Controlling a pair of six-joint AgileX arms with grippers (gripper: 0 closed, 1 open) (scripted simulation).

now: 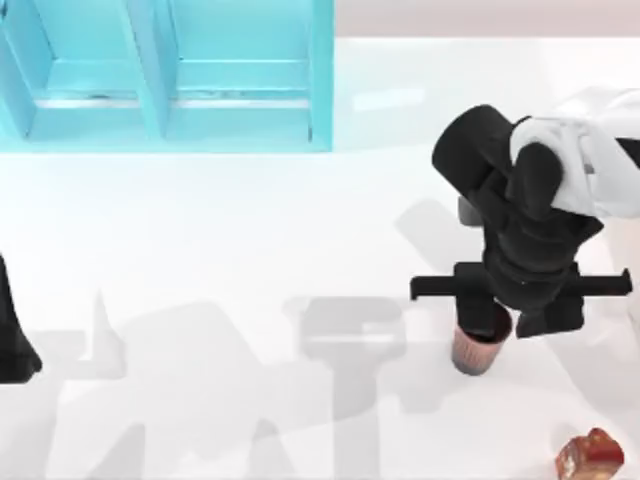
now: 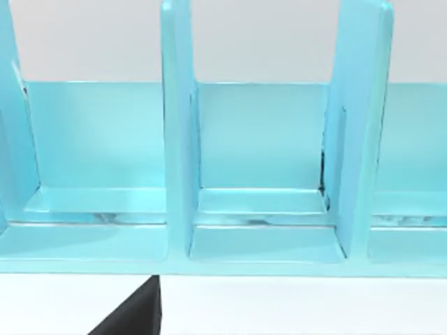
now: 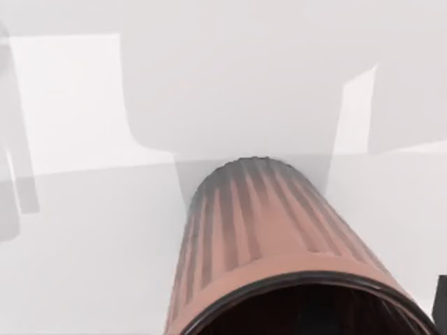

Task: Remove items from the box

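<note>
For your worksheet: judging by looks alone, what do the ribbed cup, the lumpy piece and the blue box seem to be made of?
Cup: matte pinkish-brown, ribbed sides, perhaps plastic or clay. Lumpy piece: glossy orange-red and brown, glazed-looking; material unclear. Box: smooth light blue with soft sheen, likely plastic.

The right gripper (image 1: 497, 318) hangs over the cup (image 1: 480, 345) and hides its near rim — its fingers can be made out. The box (image 1: 170, 75) runs off the top edge. The lumpy piece (image 1: 590, 457), to the lower right of the gripper, is clipped at the bottom edge.
</note>
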